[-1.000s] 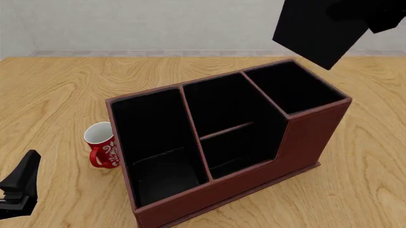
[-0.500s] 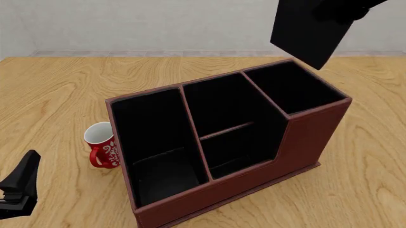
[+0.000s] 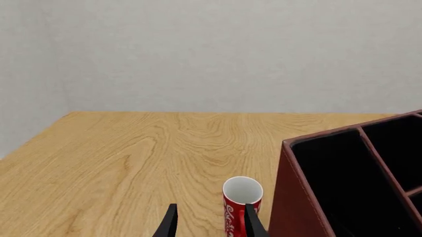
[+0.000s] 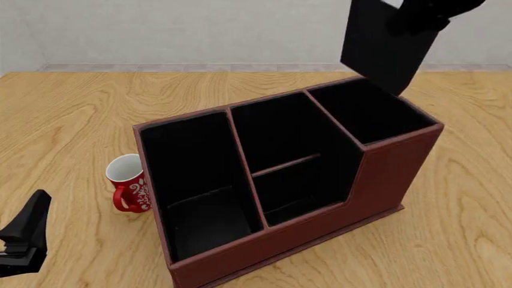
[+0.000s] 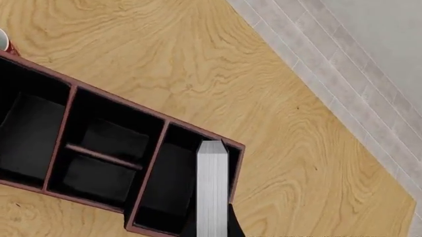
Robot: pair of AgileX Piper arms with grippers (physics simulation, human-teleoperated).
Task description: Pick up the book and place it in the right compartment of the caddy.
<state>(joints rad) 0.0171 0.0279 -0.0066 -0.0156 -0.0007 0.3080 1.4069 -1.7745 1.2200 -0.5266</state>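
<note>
The black book (image 4: 385,45) hangs nearly upright in the air, tilted a little, with my right gripper (image 4: 425,13) shut on its upper part at the top of the front view. Its lower corner is just above the back rim of the caddy's right compartment (image 4: 366,111). In the right wrist view the book's white page edge (image 5: 212,187) lies over the right compartment (image 5: 170,182). The reddish-brown caddy (image 4: 392,180) stands mid-table. My left gripper (image 3: 211,228) is open and low at the near left (image 4: 24,237), holding nothing.
A red mug (image 4: 128,183) with a white inside stands on the table right by the caddy's left wall, and it shows just beyond the left gripper's fingertips (image 3: 254,224). Bare wooden table (image 4: 72,120) lies left of and behind the caddy.
The book has swung from a slant to nearly upright and come down a little toward the right compartment's back rim. The left arm has not moved.
</note>
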